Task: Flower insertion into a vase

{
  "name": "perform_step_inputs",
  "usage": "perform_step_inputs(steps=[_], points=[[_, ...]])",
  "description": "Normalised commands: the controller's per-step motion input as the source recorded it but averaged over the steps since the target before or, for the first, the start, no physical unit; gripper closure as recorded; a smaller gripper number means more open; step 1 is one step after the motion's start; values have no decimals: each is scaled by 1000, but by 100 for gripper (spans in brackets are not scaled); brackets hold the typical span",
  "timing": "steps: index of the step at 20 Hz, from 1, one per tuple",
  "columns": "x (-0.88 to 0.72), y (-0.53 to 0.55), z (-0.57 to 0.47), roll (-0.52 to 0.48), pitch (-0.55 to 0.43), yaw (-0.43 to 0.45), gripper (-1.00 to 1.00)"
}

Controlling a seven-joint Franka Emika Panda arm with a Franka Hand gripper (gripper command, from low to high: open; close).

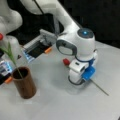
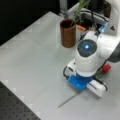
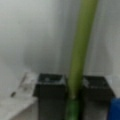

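Note:
A dark brown cylindrical vase (image 1: pixel 24 83) (image 2: pixel 68 33) stands upright on the table with a green leafy stem (image 1: pixel 10 55) rising out of its mouth. Well apart from it, a flower with a red head (image 1: pixel 66 61) (image 2: pixel 106 68) and a thin stem (image 1: pixel 100 89) (image 2: pixel 68 99) lies flat on the table. My gripper (image 1: pixel 75 80) (image 3: pixel 74 80) is lowered over that stem, its hand hiding the fingers in both front views. In the wrist view the green stem (image 3: pixel 80 45) runs between the two dark fingers (image 3: pixel 51 95), which press against both its sides.
A grey box with a dark opening (image 1: pixel 37 48) and an orange piece (image 1: pixel 48 50) (image 2: pixel 82 28) sit behind the vase. Part of my own white arm (image 1: pixel 10 17) stands at a front view's left. A black perforated board (image 2: pixel 15 110) borders the white table (image 1: pixel 57 105).

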Motion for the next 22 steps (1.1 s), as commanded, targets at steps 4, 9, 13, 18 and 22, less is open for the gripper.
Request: perform_step_inputs(steps=[4,9,13,18,22], points=[[112,86,223,-230,138,35,100],[55,40,387,-164,155,19,100],[79,2,394,-81,110,-42,100],[92,-38,388,-9,64,-68,100],[75,-60,359,50,74,-73,100]])
